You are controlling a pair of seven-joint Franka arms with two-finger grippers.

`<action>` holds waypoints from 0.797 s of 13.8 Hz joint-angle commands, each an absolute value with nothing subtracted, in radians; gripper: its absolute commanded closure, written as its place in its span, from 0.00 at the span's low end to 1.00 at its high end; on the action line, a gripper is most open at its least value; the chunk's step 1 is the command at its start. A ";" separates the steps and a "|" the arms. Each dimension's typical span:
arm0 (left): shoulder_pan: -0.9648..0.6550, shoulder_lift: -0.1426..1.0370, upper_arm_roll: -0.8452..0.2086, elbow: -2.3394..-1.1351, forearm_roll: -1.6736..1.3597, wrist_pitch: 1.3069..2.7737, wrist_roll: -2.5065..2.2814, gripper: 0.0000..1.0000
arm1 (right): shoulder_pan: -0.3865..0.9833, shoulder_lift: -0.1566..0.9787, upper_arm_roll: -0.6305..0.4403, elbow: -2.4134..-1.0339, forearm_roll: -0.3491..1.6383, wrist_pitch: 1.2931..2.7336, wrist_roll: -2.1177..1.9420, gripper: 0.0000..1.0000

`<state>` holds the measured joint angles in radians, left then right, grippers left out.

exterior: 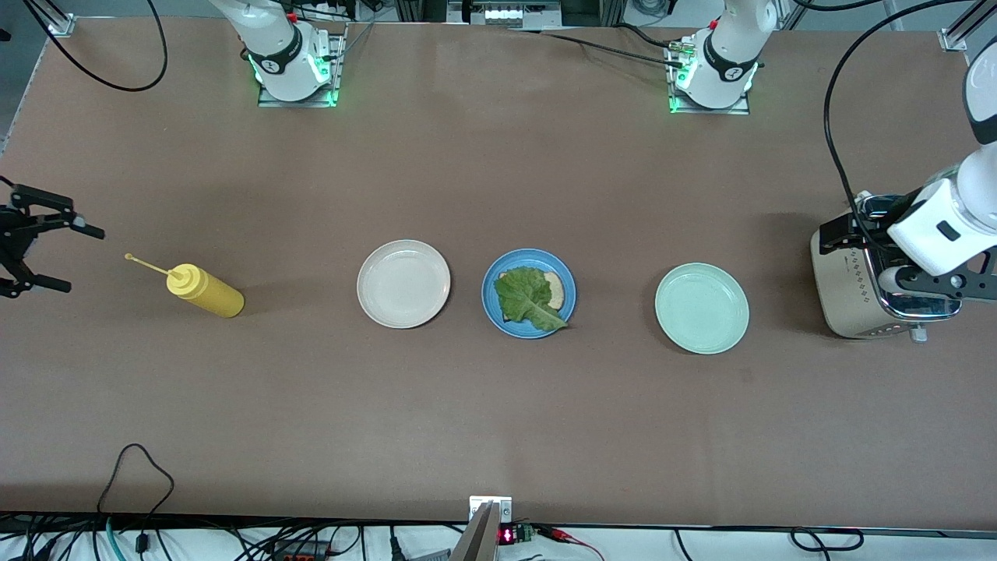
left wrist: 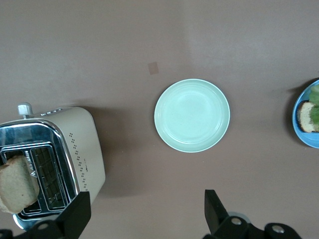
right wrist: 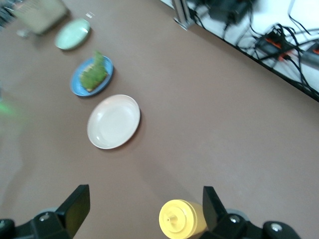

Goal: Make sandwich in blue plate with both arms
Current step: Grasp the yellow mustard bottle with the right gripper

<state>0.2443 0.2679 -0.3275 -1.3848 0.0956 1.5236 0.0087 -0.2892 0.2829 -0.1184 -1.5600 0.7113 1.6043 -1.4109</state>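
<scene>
The blue plate (exterior: 529,293) stands in the middle of the table between two other plates. On it lies a bread slice (exterior: 554,290) with a green lettuce leaf (exterior: 530,298) over it. A second bread slice (left wrist: 17,181) sticks out of a slot of the toaster (exterior: 864,300). My left gripper (exterior: 853,226) hangs open above the toaster with nothing between its fingers (left wrist: 77,214). At the right arm's end of the table my right gripper (exterior: 74,257) is also open and empty, beside a yellow squeeze bottle (exterior: 206,291). The right wrist view shows the blue plate (right wrist: 92,77) farther off.
A cream-white plate (exterior: 403,283) sits beside the blue plate toward the right arm's end, and a mint-green plate (exterior: 702,308) toward the left arm's end; neither holds anything. The yellow bottle's nozzle (exterior: 144,263) points toward my right gripper. Cables run along the table's front edge.
</scene>
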 commanded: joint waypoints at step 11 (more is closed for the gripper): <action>0.252 0.239 -0.339 -1.404 0.074 1.523 -0.002 0.00 | -0.589 0.712 -0.097 -1.572 1.075 1.327 -2.233 0.00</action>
<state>0.2467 0.2592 -0.3373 -1.3859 0.0894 1.5239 0.0068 -0.5535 0.6682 -0.1170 -1.5911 1.0496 1.3739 -2.1733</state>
